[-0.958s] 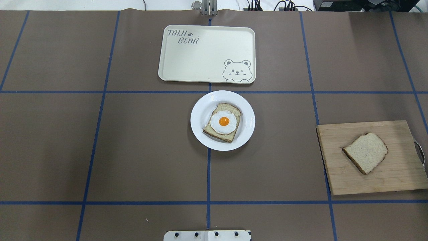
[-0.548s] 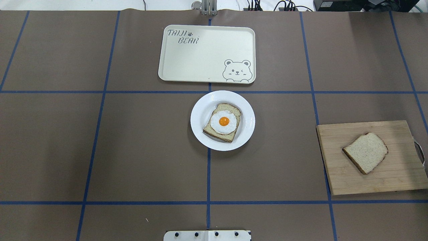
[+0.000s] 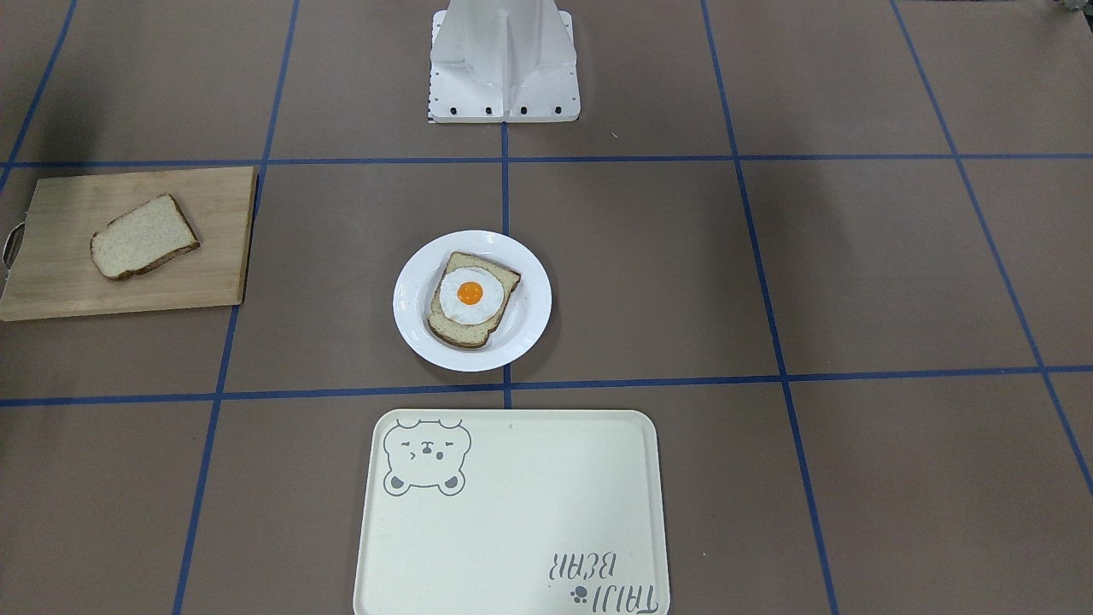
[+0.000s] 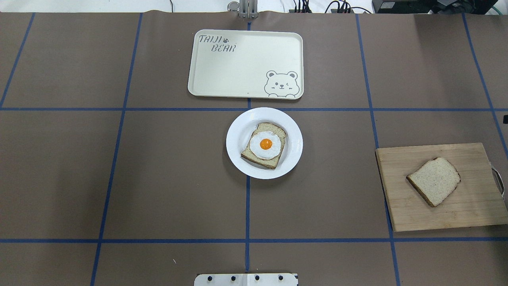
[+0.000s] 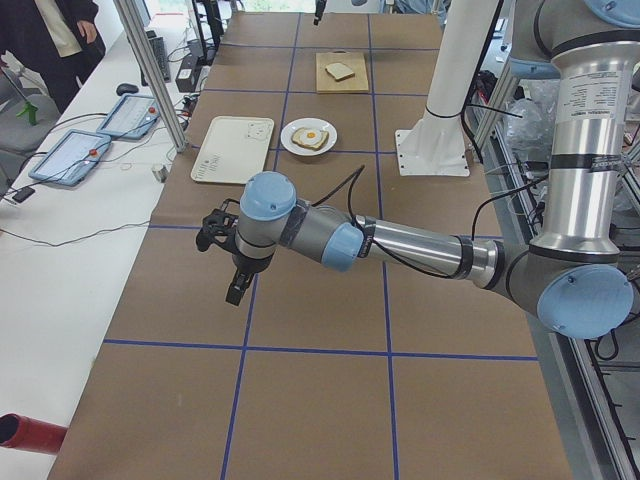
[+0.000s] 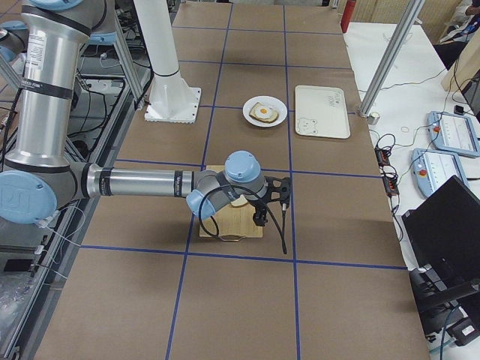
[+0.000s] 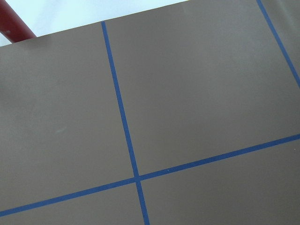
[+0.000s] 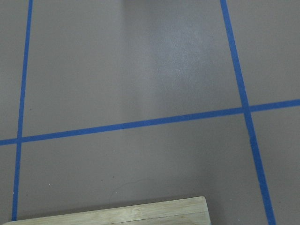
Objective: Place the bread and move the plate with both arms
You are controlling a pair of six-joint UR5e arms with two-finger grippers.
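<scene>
The plain bread [image 4: 433, 181] lies on a wooden cutting board [image 4: 468, 210] at the table's right; it also shows in the front view [image 3: 141, 236]. The white plate [image 4: 235, 139] sits mid-table and holds a slice with a fried egg [image 4: 265, 144]. The plate also shows in the front view [image 3: 410, 299]. My left gripper [image 5: 235, 292] hangs above bare table far to the left, seen only in the left side view. My right gripper [image 6: 259, 218] hovers at the board's far edge, above it. Both are open.
A cream bear tray [image 4: 246, 63] lies beyond the plate, near the far edge. The robot base [image 3: 504, 60] stands at the near side. The right wrist view shows the board's edge [image 8: 117, 213]. A red cylinder [image 7: 14, 26] lies at the table's left end.
A small dark piece has come in at the right edge of the overhead view. Bread, plate and tray have not moved.
</scene>
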